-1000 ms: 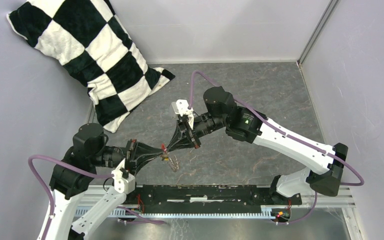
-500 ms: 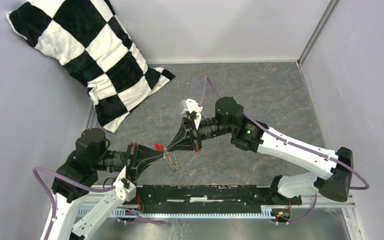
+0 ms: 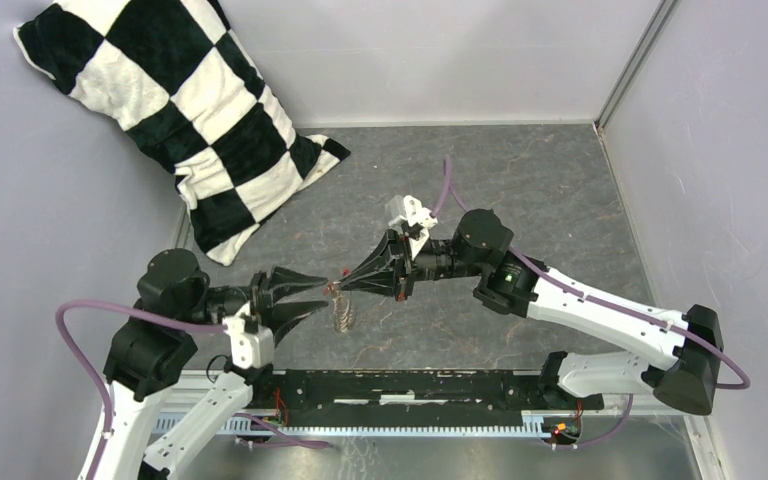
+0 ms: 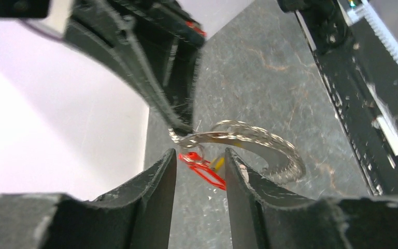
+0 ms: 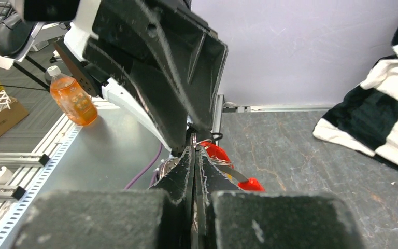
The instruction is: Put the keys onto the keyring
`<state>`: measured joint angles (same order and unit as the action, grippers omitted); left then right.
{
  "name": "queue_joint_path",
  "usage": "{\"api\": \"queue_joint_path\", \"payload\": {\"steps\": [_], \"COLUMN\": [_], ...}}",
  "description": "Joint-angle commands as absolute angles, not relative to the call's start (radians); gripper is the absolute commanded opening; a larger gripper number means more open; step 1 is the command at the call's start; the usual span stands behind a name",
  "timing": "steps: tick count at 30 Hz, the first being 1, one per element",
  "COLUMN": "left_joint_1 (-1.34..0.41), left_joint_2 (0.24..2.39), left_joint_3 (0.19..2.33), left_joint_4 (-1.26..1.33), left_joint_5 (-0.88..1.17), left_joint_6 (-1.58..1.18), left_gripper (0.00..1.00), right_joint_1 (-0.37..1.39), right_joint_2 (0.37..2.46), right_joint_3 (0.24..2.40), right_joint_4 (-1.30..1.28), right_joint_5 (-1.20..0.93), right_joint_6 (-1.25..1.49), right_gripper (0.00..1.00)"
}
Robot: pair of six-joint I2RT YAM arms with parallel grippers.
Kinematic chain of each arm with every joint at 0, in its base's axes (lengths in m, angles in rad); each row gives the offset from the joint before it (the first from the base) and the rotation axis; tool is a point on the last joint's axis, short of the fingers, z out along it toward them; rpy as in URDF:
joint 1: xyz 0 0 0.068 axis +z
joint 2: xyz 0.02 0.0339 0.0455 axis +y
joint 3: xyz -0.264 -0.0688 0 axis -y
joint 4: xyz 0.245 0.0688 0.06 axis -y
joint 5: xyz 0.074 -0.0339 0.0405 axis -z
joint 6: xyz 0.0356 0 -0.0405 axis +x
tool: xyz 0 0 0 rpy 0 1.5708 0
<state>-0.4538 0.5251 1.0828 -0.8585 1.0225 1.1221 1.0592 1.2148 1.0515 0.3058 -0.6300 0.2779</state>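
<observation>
1. Leftmost, a black-and-white checked pillow, propped in the far left corner, well apart from both arms.
2. Next, the left gripper, high over the grey surface and pointing right; jaws parted to a middling gap, closed on nothing.
3. In the left wrist view, between its two fingers: a red key and a yellow key, tiny, side by side, hanging in the gap and touching neither finger as far as can be seen.
4. Just beyond them, the keyring, a grey coil-textured loop held up over the surface and tilted almost edge-on to that camera.
5. From above, the same keyring dangling just under the point where the two grippers meet.
6. Threaded on the keyring, or only bunched against its near end? Cannot tell for either key.
7. Right of that, the right gripper, pointing left, nearly tip to tip with the left one; jaws pressed together on the keyring's end, a thin metal edge pinched between the tips in the right wrist view.
8. In that same view, bits of red plastic just behind the closed tips, too blurred to name.
9. Along the near edge, under both arms, a black rail.
</observation>
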Motion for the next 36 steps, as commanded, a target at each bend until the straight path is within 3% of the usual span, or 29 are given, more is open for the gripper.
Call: {"api": "queue_joint_path", "payload": {"steps": [1,8,17,29,36], "left_joint_1": [-0.453,-0.453,-0.453,-0.453,-0.453], "left_joint_2": [0.552,0.591,0.635,0.662,0.695], "left_joint_3": [1.115,1.121,1.157,1.191,1.192], "left_joint_4": [-0.549,-0.477,-0.553,-0.707,-0.726], "left_joint_5": [0.954,0.928,0.983,0.994,0.939], "left_joint_6": [0.572,0.325,0.318,0.418,0.412], "left_gripper": [0.44,0.35,0.26,0.36,0.35], "right_joint_1": [1.058,1.063,1.076,1.094,1.109], "right_joint_2": [1.158,1.149,1.147,1.155,1.166], "right_joint_3": [1.019,1.017,1.044,1.092,1.116], "right_joint_4": [0.414,0.417,0.362,0.276,0.234], "right_joint_5": [-0.588,-0.568,-0.5,-0.476,-0.469], "right_joint_6": [0.24,0.202,0.129,0.055,0.026], "right_gripper": [0.01,0.01,0.01,0.01,0.01]}}
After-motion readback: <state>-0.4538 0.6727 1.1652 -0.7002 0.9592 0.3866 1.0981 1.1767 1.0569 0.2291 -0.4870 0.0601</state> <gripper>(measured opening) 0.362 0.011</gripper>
